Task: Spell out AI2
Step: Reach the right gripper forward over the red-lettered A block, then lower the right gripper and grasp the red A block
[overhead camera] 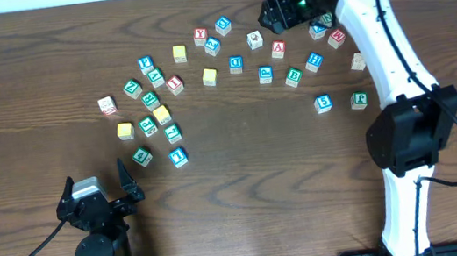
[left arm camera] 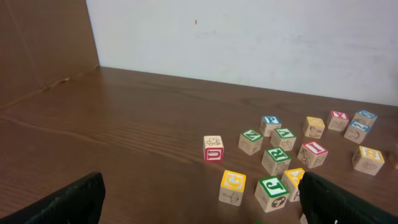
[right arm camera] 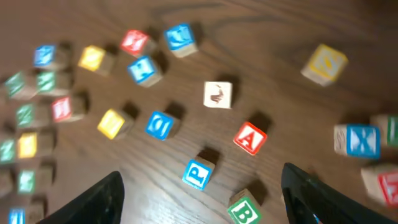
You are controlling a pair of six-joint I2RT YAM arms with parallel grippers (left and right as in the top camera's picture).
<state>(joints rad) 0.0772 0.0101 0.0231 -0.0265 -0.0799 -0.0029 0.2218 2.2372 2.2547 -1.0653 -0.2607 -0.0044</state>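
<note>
Many lettered wooden blocks lie scattered across the far half of the table. A red A block (overhead camera: 278,49) lies near the right arm and also shows in the right wrist view (right arm camera: 250,137). A red I block (overhead camera: 174,84) lies in the left cluster and shows in the left wrist view (left arm camera: 313,154). I cannot pick out a block with a 2. My right gripper (overhead camera: 272,13) is open and empty, hovering above the blocks just behind the A; its jaws (right arm camera: 204,193) frame a blue P block (right arm camera: 198,174). My left gripper (overhead camera: 98,195) is open and empty at the near left (left arm camera: 205,200).
In the right wrist view, a green B block (right arm camera: 243,210) lies by the P. In the left wrist view, a yellow G block (left arm camera: 233,186) and a green J block (left arm camera: 272,192) lie closest to the left gripper. A wall rises behind the table (left arm camera: 249,37).
</note>
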